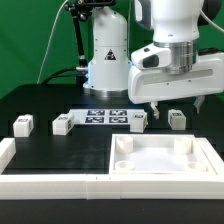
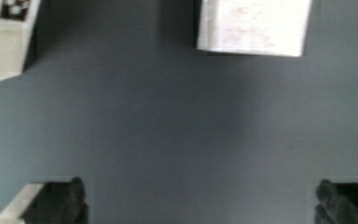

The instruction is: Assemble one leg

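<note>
Leg on the worktop, my hand empty above it.
The leg [image 1: 177, 119] lies on its side on the black worktop [image 1: 60, 150], just beyond the white tray piece [image 1: 160, 172], toward the exterior view's right. My hand [image 1: 175, 104] hangs over it, fingers [image 2: 51, 200] spread wide apart.

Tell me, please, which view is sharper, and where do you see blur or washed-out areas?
Exterior view: even light, fairly crisp edges, and the large white tray-like piece is bright but its relief shows clearly. Wrist view: soft overall; the leg has its tag washed to a pale smear, and the open gripper shows only dark blurred fingertips.
</note>
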You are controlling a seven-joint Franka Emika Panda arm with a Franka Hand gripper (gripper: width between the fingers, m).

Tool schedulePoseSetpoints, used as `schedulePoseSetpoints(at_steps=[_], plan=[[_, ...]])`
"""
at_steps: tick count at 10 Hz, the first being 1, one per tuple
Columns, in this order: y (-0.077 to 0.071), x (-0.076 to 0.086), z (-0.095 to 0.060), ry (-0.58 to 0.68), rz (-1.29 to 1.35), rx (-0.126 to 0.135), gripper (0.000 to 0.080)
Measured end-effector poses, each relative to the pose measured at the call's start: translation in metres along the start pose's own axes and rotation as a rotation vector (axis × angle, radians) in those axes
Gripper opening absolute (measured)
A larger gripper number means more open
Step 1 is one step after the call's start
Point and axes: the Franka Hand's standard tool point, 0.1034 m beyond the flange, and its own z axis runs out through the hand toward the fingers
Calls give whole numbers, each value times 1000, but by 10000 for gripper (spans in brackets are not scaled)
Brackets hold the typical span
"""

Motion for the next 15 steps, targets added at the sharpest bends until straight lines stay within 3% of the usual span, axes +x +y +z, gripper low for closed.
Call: schedulePoseSetpoints(at_steps=[1, 2, 4, 9, 10, 11, 15], plan=[[-5, -17, 3, -135, -9, -7, 649], [-9, -15, 2, -188, -7, -6, 649], [-17, -30, 5, -405, 6, -14, 649], [-19, -61, 24, -871, 50, -29, 649], [-20, -60, 30, -956, 49, -24, 649], [-22, -52, 37, -922, 50, -20, 649], [-22, -55, 39, -925, 30, -12, 636]])
